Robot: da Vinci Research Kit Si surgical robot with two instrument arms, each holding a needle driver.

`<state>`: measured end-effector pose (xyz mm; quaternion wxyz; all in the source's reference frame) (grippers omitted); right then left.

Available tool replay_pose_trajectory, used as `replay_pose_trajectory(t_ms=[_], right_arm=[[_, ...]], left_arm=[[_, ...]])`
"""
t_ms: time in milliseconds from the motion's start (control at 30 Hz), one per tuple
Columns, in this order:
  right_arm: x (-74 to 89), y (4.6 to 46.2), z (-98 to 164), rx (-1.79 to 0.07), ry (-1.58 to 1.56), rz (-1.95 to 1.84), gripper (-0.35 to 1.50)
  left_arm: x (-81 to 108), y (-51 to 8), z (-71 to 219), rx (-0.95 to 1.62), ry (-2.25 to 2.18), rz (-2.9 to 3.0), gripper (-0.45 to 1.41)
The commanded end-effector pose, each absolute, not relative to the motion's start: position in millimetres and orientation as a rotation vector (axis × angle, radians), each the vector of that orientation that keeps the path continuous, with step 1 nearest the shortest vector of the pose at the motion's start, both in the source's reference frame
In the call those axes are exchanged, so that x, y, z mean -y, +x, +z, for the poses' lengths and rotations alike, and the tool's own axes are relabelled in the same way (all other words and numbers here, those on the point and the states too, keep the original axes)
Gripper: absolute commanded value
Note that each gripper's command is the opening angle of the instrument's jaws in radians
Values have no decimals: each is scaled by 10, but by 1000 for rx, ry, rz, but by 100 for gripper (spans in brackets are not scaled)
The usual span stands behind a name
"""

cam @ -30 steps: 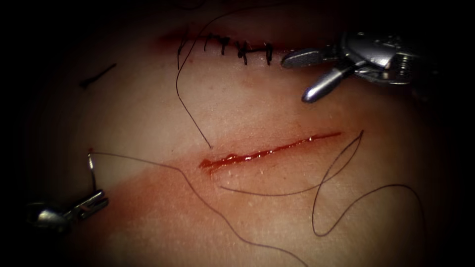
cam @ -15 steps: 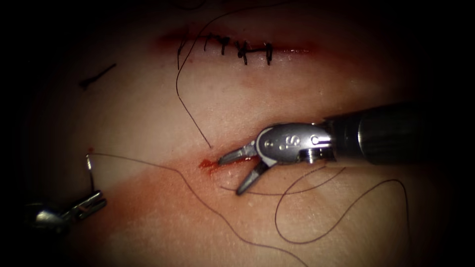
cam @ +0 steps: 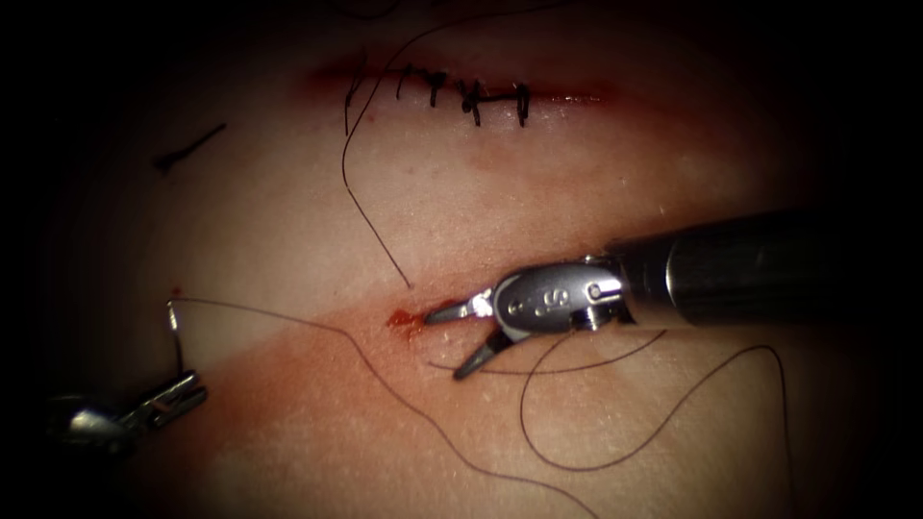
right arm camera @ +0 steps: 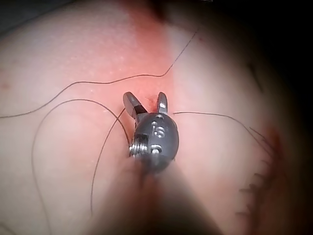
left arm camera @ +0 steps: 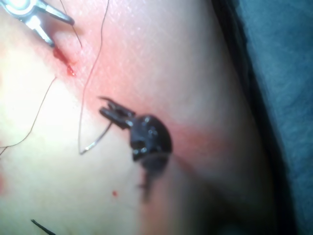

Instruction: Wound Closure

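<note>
The left arm's dark steel needle driver (cam: 178, 392) is clamped low on the thin curved steel needle (cam: 177, 332), clear of the pale pork tissue (cam: 538, 192), well left of the red cut (cam: 409, 319). The right arm's silver needle driver (cam: 450, 338) hovers there, jaws apart and holding nothing; any grasp should take the dark thread (cam: 586, 370) gently.

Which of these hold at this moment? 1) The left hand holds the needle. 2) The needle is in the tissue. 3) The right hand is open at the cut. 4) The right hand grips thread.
1) True: the left hand is shut on the needle near one end of its curve.
2) False: it stands free, left of the cut.
3) True: the right hand is open at the cut's left end.
4) False: it holds nothing; thread lies on the tissue beside it.
</note>
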<state>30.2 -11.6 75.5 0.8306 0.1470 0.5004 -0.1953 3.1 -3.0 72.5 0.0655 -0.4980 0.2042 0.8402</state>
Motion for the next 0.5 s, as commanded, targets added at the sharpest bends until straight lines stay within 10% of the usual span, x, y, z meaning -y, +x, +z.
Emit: replay_pose_trajectory(t_ms=[33, 367, 500], right_arm=[[132, 308, 763, -1037, 325, -433, 81], [162, 291, 779, -834, 330, -451, 49], [160, 289, 781, -787, 341, -427, -26]], left_arm=[[34, 26, 732, -612, -1506, 2533, -45], [34, 26, 732, -612, -1506, 2533, -45], [34, 26, 732, -613, -1505, 2533, -45]])
